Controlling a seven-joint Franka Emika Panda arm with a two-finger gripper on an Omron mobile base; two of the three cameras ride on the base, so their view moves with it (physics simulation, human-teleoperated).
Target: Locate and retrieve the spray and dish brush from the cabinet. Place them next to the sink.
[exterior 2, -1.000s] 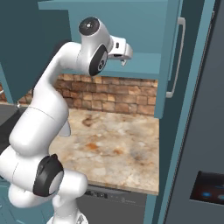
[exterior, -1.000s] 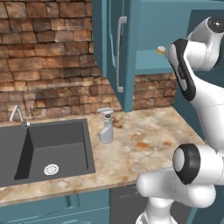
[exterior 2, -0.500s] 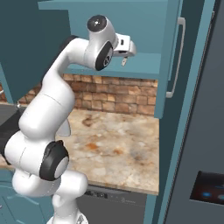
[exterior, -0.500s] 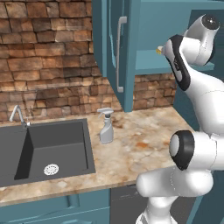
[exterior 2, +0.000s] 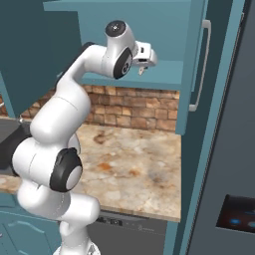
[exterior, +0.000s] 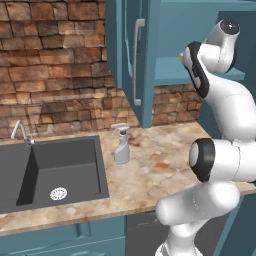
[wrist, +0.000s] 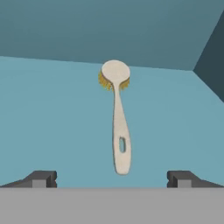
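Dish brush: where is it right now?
The dish brush lies flat on the cabinet shelf in the hand view, handle toward the open fingers.

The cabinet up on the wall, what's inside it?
On the cabinet shelf lies the dish brush, bristles down, with the open gripper facing it. The arm covers part of the shelf, so more could be hidden.

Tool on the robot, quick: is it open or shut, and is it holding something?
Tool: open and holding nothing; the dish brush lies on the cabinet shelf ahead of it.
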